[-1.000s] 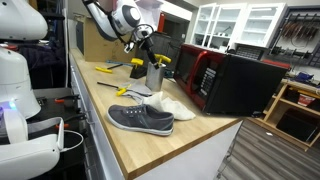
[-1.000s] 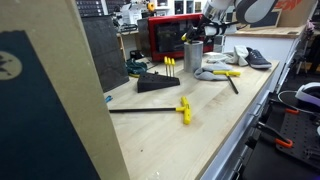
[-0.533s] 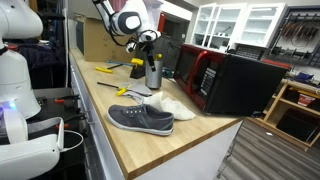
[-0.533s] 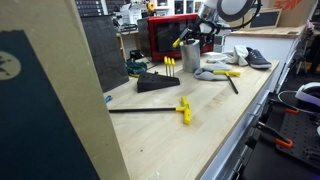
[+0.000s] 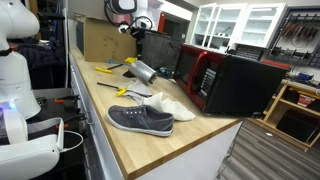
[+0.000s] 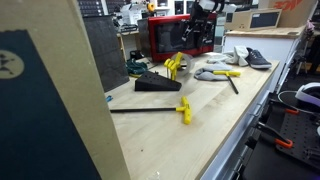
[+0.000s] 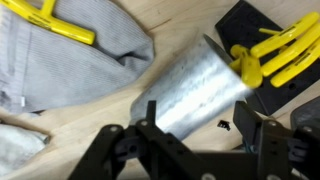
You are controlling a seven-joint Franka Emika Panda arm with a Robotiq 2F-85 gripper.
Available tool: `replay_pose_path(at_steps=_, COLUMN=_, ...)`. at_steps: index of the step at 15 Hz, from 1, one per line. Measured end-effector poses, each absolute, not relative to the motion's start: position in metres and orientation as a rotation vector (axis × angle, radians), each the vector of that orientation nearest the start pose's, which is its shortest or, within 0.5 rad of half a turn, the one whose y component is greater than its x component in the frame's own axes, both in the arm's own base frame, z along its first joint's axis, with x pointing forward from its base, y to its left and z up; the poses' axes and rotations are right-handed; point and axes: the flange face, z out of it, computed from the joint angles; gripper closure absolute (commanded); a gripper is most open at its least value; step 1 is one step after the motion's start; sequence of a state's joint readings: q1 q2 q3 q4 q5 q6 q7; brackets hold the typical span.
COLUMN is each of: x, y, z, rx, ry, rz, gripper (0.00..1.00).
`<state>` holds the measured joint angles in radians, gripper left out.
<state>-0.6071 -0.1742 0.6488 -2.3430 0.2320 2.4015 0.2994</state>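
Note:
A shiny metal cup [image 7: 195, 88] lies tipped on its side on the wooden bench. A yellow-handled tool sticks out of its mouth towards a black holder [image 7: 250, 25]. In an exterior view the cup [image 5: 146, 71] lies by the bench's back, and my gripper [image 5: 137, 30] hangs well above it. In the wrist view my gripper [image 7: 197, 105] is open, its two black fingers standing wide apart over the cup's base end without touching it. The yellow tool [image 6: 174, 66] also shows in an exterior view.
A grey shoe [image 5: 140, 118] and a white cloth [image 5: 172, 105] lie near the bench's front. A red-and-black appliance [image 5: 235, 80] stands behind them. A grey cloth [image 7: 60, 65] with a yellow tool [image 7: 55, 22] on it lies beside the cup. A yellow T-handle tool [image 6: 184, 108] lies further along.
The cup stood upright with my gripper at it; now it lies on its side with one tool sticking out. My gripper has risen away.

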Motion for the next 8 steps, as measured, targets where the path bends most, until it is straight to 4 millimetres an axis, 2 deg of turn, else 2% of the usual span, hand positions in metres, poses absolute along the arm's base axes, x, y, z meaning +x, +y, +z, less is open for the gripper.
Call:
replay_pose_path(at_steps=2, x=0.484, y=0.017, z=0.448, rx=-3.026, ry=0.610, rz=-0.308, gripper=0.66)
replay_pose_path(at_steps=4, x=0.466, y=0.005, z=0.478, rx=-3.096, ry=0.608, rz=-0.351, gripper=0.81)
replay_pose_path(at_steps=7, x=0.448, y=-0.004, z=0.501, rx=-3.171, ry=0.597, rz=-0.401, gripper=1.00)
replay_pose_path(at_steps=8, x=0.443, y=-0.004, z=0.504, rx=-3.189, ry=0.589, rz=-0.407, gripper=1.00)
